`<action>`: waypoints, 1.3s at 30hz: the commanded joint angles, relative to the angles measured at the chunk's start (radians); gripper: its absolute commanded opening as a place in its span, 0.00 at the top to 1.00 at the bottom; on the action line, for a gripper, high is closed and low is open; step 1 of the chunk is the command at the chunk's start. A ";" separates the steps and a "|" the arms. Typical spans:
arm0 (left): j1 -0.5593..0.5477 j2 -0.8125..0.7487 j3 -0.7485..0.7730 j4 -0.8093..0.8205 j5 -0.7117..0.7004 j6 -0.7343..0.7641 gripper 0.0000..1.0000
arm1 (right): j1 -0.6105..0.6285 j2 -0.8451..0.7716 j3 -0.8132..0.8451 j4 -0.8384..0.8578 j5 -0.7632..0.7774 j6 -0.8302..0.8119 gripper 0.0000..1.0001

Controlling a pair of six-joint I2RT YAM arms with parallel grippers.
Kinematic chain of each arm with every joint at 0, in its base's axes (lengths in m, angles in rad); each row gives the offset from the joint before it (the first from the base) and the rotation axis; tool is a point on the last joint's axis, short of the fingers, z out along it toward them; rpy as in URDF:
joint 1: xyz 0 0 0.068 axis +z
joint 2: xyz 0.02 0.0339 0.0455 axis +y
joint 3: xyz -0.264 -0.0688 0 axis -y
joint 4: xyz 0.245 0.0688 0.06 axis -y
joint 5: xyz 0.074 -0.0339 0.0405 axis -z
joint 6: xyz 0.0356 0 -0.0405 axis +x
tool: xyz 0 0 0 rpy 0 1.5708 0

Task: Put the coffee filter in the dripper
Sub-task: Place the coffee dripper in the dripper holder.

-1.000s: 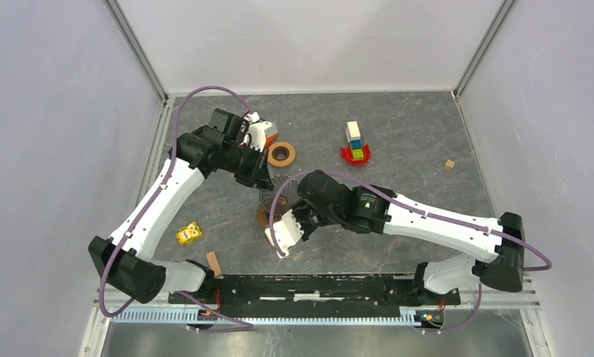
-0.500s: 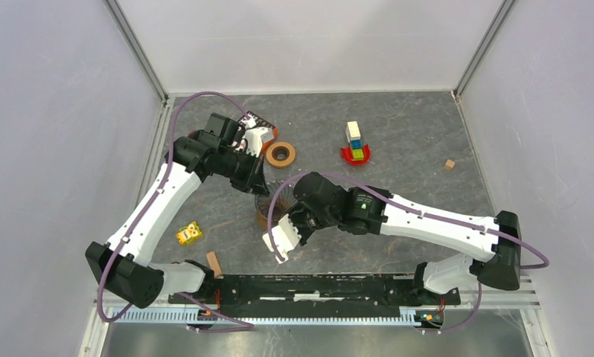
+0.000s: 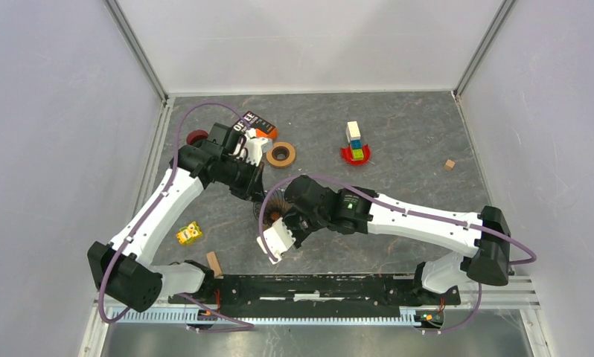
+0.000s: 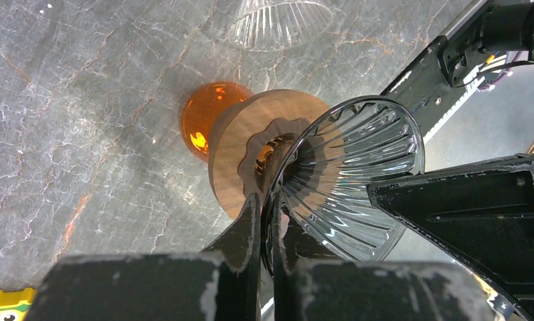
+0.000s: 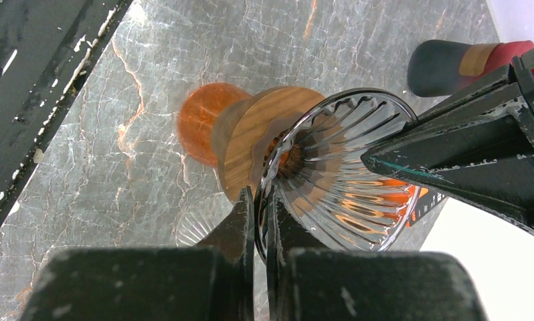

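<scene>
Nearest, along the table's (image 3: pixel 398 245) front edge by the black rail (image 3: pixel 316 286), a wooden block (image 3: pixel 214 262) and a yellow toy (image 3: pixel 189 233) lie to the left, well apart from the work. Just beyond, mid-table, the clear coffee filter is gripped between both hands. The right hand (image 5: pixel 257 200) is narrowed onto the filter's rim, one finger inside the ribbed wall and one outside. The left hand (image 4: pixel 264 208) pinches the rim the same way from across the bowl. Beneath the bowl show a wooden collar (image 4: pixel 241 144) and an orange glass base (image 4: pixel 203 120). The coffee filter I can make out in both wrist views. Bare table spreads to the right of the dripper. Farther back lie a tape roll (image 3: pixel 281 155), a black box (image 3: pixel 255 123), a block stack (image 3: pixel 355 143) and, near the right wall, a small cube (image 3: pixel 449 164)
</scene>
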 commanded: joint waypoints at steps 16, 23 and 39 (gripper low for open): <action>-0.007 -0.020 -0.190 0.111 -0.044 0.109 0.98 | -0.009 0.055 -0.085 0.043 0.010 0.056 1.00; -0.011 -0.025 -0.231 0.139 -0.056 0.113 0.98 | -0.011 0.074 -0.145 0.067 -0.013 0.070 1.00; -0.054 -0.024 -0.241 0.151 -0.114 0.134 0.98 | -0.010 0.081 -0.187 0.072 0.004 0.080 1.00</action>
